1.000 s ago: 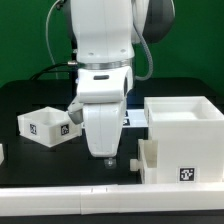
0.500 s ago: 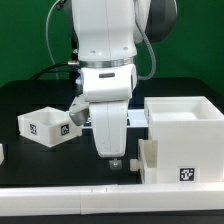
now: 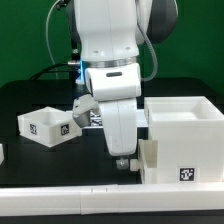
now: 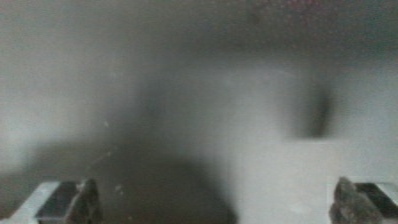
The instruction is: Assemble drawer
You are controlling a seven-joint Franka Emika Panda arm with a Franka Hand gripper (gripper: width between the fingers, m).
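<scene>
The large white open-topped housing (image 3: 186, 116) stands at the exterior view's right. One small white tray (image 3: 44, 123) with a tag sits at the left. A drawer with a knob sticks out of the housing's left side. My gripper (image 3: 124, 160) hangs low over the black table, tilted, right beside the drawer's left end. In the wrist view the gripper (image 4: 214, 204) is open and empty, with its fingertips (image 4: 61, 203) wide apart. That view is blurred; it shows only a close grey-white surface with a dark vertical mark (image 4: 313, 110).
A white rail (image 3: 60, 190) runs along the table's front edge. A flat white sheet with tags, the marker board (image 3: 97, 118), lies behind my arm and is mostly hidden. A small white piece (image 3: 2, 152) shows at the far left edge.
My gripper has moved toward the exterior view's right and tilted, nearing the left end of the drawer. The tray, drawer and housing have not moved.
</scene>
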